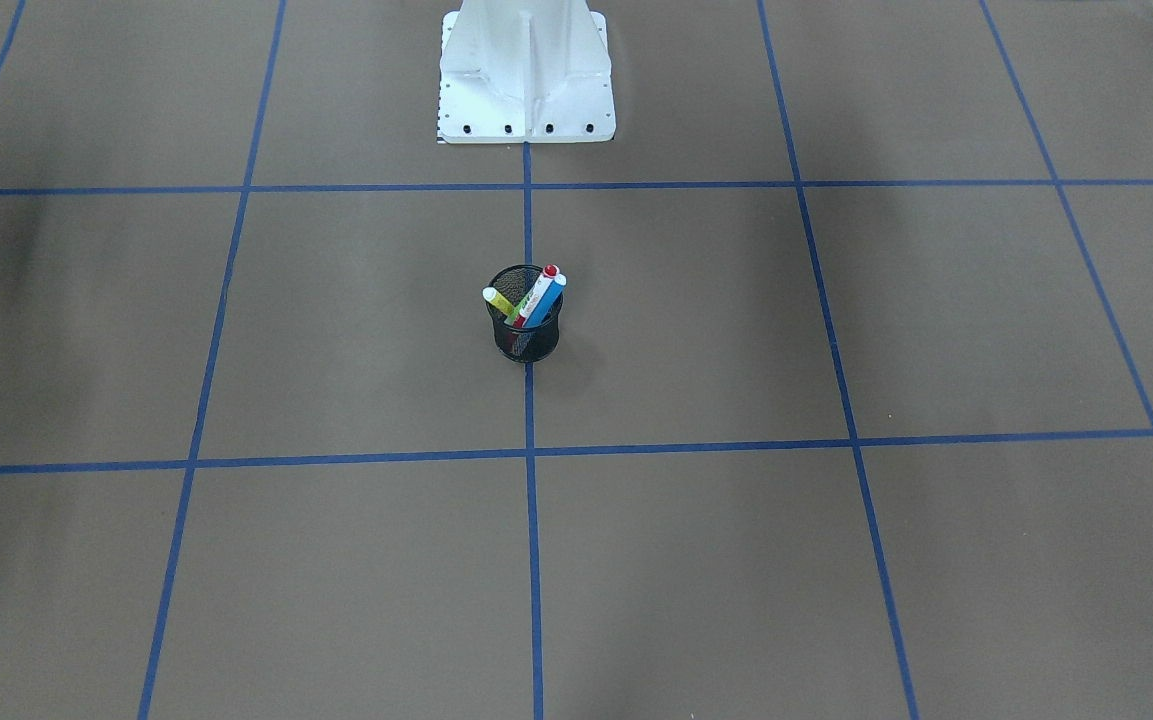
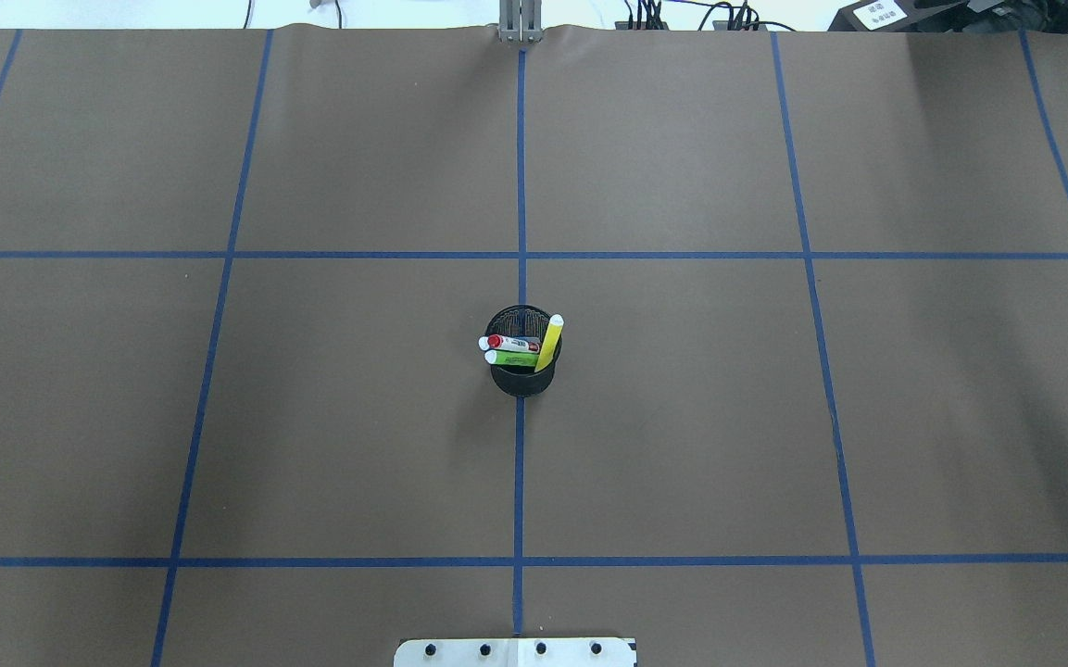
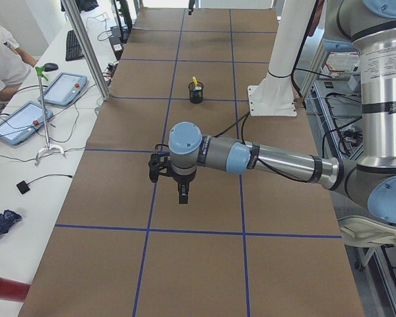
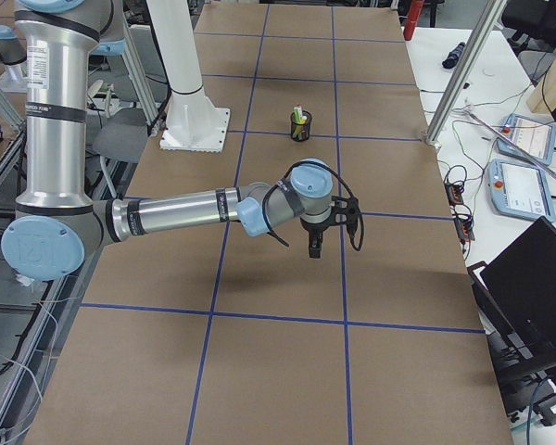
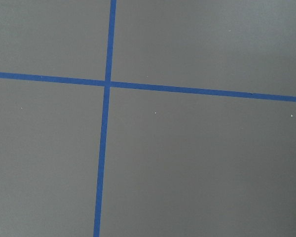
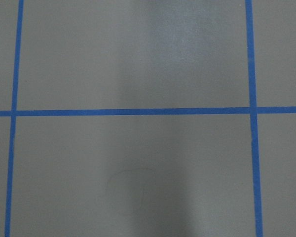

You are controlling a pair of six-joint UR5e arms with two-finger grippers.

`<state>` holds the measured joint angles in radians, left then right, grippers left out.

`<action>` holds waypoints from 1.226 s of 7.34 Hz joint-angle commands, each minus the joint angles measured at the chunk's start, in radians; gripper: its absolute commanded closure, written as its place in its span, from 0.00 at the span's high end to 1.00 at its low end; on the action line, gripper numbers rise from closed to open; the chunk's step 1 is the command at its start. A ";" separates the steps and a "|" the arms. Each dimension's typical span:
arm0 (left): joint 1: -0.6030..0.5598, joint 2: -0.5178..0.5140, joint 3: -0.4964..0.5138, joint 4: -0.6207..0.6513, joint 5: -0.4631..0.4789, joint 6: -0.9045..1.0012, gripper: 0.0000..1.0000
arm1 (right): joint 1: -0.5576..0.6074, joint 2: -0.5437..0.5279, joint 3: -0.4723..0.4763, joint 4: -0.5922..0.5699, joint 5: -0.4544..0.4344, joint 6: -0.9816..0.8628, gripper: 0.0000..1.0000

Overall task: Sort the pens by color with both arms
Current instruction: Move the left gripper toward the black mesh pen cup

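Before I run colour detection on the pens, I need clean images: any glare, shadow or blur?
Front-facing view: pens sharp, evenly lit; soft shadow on the table at the view's left. Right wrist view: pale glare on the table. Left wrist view: even, tape sharp.

Arms (image 3: 284,162) silver-grey tubes, light-blue joint caps (image 3: 185,139), black cables (image 4: 355,222); white bolted base mount (image 1: 526,80).

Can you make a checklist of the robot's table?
Surface: brown table with blue tape lines.
Job's things: yellow pen, green pen, red-capped white pen and blue pen all stand in the black mesh cup.
Clutter: nothing seen.
Claws: left claw and right claw hang above the table, away from the cup; open or shut, cannot tell.
Cables: black cables at the far edge.
Surroundings: a person and tablets beside the table.
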<state>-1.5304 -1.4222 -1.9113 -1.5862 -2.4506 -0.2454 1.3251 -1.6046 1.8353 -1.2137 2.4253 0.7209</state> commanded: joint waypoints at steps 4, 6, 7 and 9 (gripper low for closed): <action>0.009 -0.014 -0.011 -0.032 -0.004 -0.179 1.00 | -0.084 0.075 0.025 0.013 -0.018 0.183 0.99; 0.064 -0.037 -0.023 -0.064 -0.014 -0.346 1.00 | -0.078 0.045 0.027 0.013 -0.022 0.164 0.99; 0.102 -0.037 -0.041 -0.084 -0.013 -0.400 1.00 | -0.070 0.032 0.027 0.013 -0.022 0.157 0.99; 0.229 -0.122 -0.106 -0.084 -0.011 -0.691 1.00 | -0.037 -0.009 0.025 0.013 -0.020 0.045 0.99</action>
<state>-1.3843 -1.4874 -1.9822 -1.6671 -2.4639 -0.7437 1.2686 -1.5868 1.8614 -1.2011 2.4048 0.8282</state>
